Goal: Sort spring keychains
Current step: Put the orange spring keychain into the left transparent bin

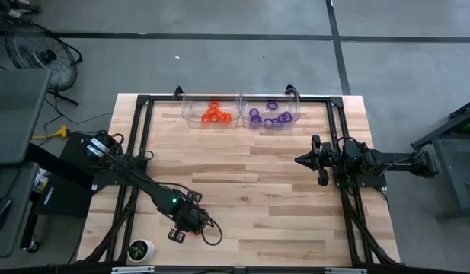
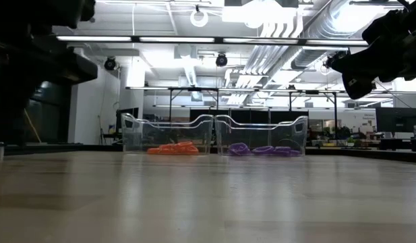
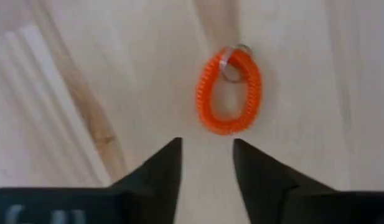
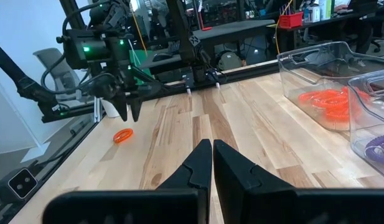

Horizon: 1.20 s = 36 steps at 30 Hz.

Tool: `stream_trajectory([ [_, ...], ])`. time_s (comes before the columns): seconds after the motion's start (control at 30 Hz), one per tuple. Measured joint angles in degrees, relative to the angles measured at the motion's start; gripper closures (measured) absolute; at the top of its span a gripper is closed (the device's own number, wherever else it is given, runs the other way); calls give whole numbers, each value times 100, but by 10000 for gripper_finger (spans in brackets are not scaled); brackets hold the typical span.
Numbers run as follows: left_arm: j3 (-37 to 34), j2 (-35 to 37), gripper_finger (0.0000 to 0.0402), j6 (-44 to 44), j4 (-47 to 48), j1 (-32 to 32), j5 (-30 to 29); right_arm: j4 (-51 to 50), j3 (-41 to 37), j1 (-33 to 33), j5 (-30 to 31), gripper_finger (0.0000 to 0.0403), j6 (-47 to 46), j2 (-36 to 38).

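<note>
Orange spring keychain point(image 3: 229, 91) is lying loose on the bench point(image 1: 250, 198), so the spread left claw point(image 3: 207, 163) is hovering to pinch it; right claw point(image 4: 211, 163), pressed together, is waiting.

One orange coiled plastic spring keychain point(image 3: 229, 91), with a metal split ring, lies flat on the wooden tabletop point(image 1: 250, 190). Further orange keychains point(image 1: 215, 114) and purple keychains point(image 1: 270, 117) lie in separate clear bins.
</note>
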<state>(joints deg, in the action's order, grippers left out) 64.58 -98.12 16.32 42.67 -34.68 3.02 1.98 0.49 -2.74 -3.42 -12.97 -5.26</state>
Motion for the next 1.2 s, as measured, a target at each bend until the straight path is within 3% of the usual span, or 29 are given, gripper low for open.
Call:
stream_trajectory([
  [0.13,0,-5,206,-2,-76,2,-296,0,-1,1,1,391,0,0],
  [0.27,2,-32,175,-2,-157,2,-388,0,0,0,2,391,0,0],
  [1.2,6,-527,182,-46,-493,-63,-513,0,0,1,0,391,0,0],
])
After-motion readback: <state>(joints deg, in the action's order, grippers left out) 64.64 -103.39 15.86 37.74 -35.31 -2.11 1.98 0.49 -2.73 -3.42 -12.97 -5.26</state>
